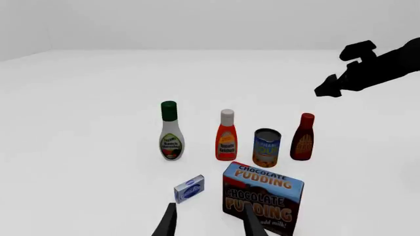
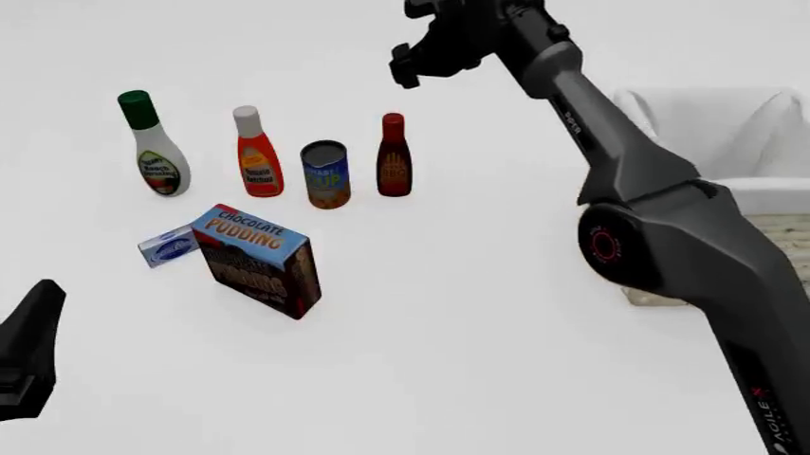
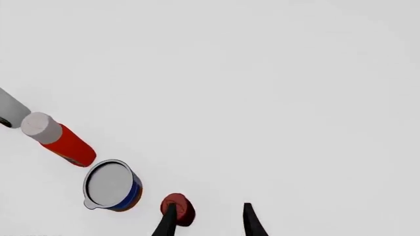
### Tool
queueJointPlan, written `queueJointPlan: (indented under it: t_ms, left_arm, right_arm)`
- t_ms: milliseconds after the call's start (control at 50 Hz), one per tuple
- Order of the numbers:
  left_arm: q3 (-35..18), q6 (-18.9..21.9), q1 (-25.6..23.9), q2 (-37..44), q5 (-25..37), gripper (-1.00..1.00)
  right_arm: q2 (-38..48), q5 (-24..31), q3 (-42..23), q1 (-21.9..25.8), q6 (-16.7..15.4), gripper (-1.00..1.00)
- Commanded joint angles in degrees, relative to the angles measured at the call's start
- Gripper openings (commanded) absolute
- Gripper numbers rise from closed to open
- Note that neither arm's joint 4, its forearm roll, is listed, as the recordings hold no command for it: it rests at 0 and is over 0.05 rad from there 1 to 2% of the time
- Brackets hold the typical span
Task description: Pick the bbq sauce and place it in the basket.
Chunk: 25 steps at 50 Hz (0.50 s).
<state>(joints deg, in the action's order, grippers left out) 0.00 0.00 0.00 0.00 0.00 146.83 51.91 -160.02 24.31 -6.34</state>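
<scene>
The bbq sauce (image 2: 394, 156), a slim dark red-brown bottle with a red cap, stands upright at the right end of a row of items. My right gripper (image 2: 408, 68) is open and empty, hovering above and a little beyond it. In the right wrist view the red cap (image 3: 177, 209) shows from above beside one finger of the gripper (image 3: 208, 222). My left gripper (image 1: 210, 223) is open and empty, low at the near left, far from the bottle (image 1: 302, 137). The basket (image 2: 791, 237) stands at the right, partly hidden behind my right arm.
Left of the bbq sauce stand a blue can (image 2: 325, 175), an orange-red bottle with a white cap (image 2: 257, 156) and a white bottle with a green cap (image 2: 155, 152). A chocolate pudding box (image 2: 260, 261) and a small blue-white box (image 2: 169, 246) lie nearer.
</scene>
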Motion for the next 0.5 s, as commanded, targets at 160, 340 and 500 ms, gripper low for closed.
queueJointPlan:
  t_ms: [160,340,500]
  left_arm:
    - [0.00,0.00,0.00,0.00,0.00,1.00]
    - [0.00,0.00,0.00,0.00,0.00,1.00]
    - [0.00,0.00,0.00,0.00,0.00,1.00]
  right_arm:
    - [4.15,-0.31,-2.13,2.02,0.34,1.00]
    - [5.31,-0.76,-2.14,2.52,0.55,1.00]
    - [6.55,-1.12,-2.14,2.98,0.85,1.00]
